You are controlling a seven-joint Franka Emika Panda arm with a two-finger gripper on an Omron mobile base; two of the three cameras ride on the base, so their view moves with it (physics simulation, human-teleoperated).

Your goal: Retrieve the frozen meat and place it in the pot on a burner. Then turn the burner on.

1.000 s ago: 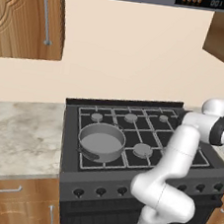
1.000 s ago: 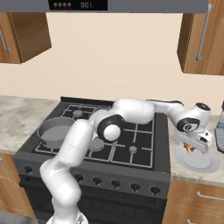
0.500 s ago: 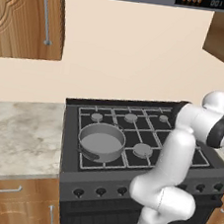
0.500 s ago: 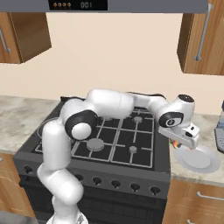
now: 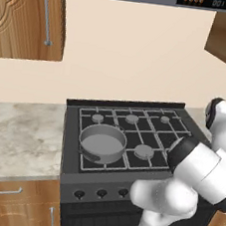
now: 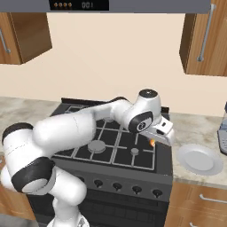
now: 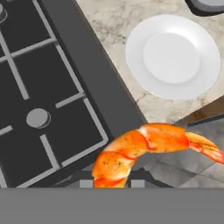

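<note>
The two-finger gripper (image 6: 156, 138) hangs over the right edge of the black gas stove (image 6: 116, 141), clenched on the small orange curved shrimp-like piece of frozen meat (image 7: 144, 150), which fills the lower part of the hand view and glows as an orange speck (image 6: 153, 142) under the hand in the right base view. So the meat is in hand and off the counter, with the round white plate (image 6: 200, 158) lying bare on the marbled counter (image 6: 207, 131) just beside the stove. The wide, shallow grey metal pot (image 5: 102, 143) sits on the front left burner, well apart from the gripper, right across the grates. The step in hand, I judge, is the carry: sweep the meat leftward over the stove until it hangs above the pot's open mouth. To do it well, keep the jaws firm, because the piece is tiny and is pinched near one end, so a jerk could twist it loose. Travel high enough to clear the pot's dark rim, and centre over the pot's floor rather than its near wall before letting go. Release low, so the meat does not bounce out. The row of dark knobs (image 5: 101, 194) along the stove front waits for the burner step afterwards.
</note>
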